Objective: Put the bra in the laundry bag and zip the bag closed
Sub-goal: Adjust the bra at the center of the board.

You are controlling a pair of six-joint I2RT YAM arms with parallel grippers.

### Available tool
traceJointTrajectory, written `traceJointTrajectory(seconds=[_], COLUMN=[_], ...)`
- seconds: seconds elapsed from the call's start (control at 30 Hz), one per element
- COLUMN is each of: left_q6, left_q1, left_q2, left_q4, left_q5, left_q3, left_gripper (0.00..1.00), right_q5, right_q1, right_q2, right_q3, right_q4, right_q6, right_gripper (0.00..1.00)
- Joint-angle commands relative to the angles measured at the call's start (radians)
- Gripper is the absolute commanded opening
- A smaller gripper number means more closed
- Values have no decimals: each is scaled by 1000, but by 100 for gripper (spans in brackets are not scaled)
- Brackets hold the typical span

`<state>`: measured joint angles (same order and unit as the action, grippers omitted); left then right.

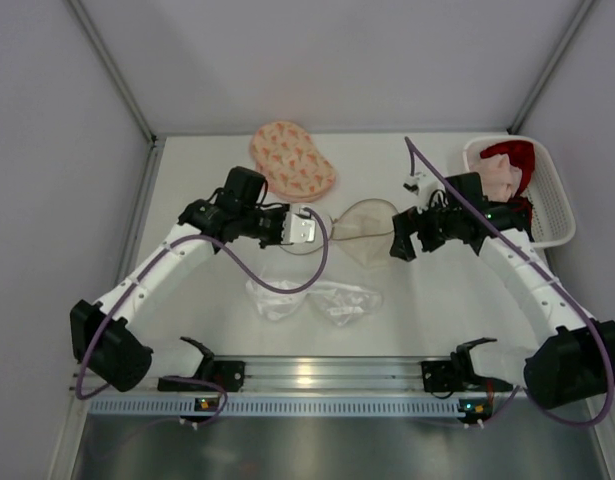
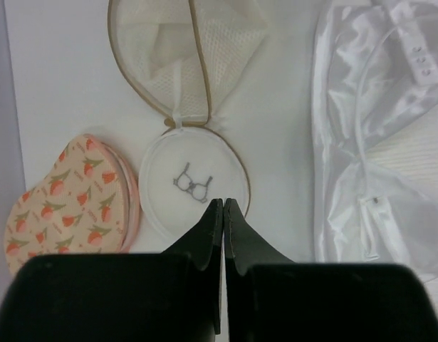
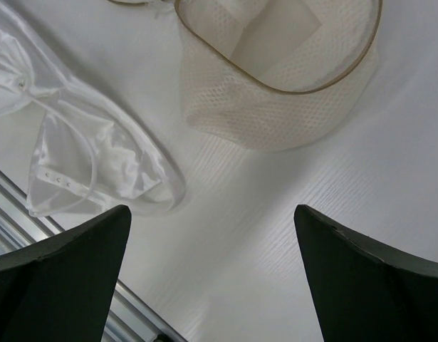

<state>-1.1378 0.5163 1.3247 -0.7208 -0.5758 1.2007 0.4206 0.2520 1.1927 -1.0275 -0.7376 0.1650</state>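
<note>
The left gripper (image 2: 223, 203) is pinched shut above the flap (image 2: 194, 182) of the laundry bag (image 2: 226, 50), perhaps missing the fabric, so a lift may open nothing. The right gripper (image 3: 211, 214) hangs wide open and empty. The bra (image 1: 314, 298) lies loose near the bag, and its slick straps could slip out of a shallow pinch.

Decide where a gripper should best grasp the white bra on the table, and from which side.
Grip the narrow bridge between the cups of the bra, from straight above. It lies flat and spread on the table; the bridge is thin and central, so both cups should lift evenly.
</note>
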Motion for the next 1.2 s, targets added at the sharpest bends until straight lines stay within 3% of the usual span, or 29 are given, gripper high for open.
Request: traceJointTrajectory(seconds=[0.0, 0.2, 0.47, 0.67, 0.73, 0.77, 0.87, 1.07, 1.17], left_q6=[169, 314, 561, 601, 602, 599, 595, 634, 662], left_q1=[34, 177, 326, 381, 392, 395, 399, 343, 219], left_q2=[-42, -27, 249, 392, 406, 413, 401, 174, 67], left_q4=[-26, -26, 145, 233, 244, 244, 242, 232, 152], left_q5=[-104, -164, -142, -70, -58, -50, -42, 5, -21], left_q3=[10, 22, 68, 88, 80, 80, 66, 7, -27], left_gripper=[0, 0, 0, 0, 5, 13, 25, 52, 54], right_q5=[32, 43, 107, 133, 147, 149, 145, 136, 129], right_q1=[-14, -19, -37, -39, -40, -39, -36, -11, 21], right_q2=[11, 56, 130, 165, 179, 182, 179, 188, 197], right_q3=[-37, -40, -20, -3, 7, 10, 41, 84, 81], right_q4=[-43, -89, -102, -100, -95, -80, -43, 18, 32], right_q6=[28, 33, 5, 13, 11, 13, 11, 10, 21], right_gripper=[99, 99, 94, 76, 66, 60, 52, 50, 50])
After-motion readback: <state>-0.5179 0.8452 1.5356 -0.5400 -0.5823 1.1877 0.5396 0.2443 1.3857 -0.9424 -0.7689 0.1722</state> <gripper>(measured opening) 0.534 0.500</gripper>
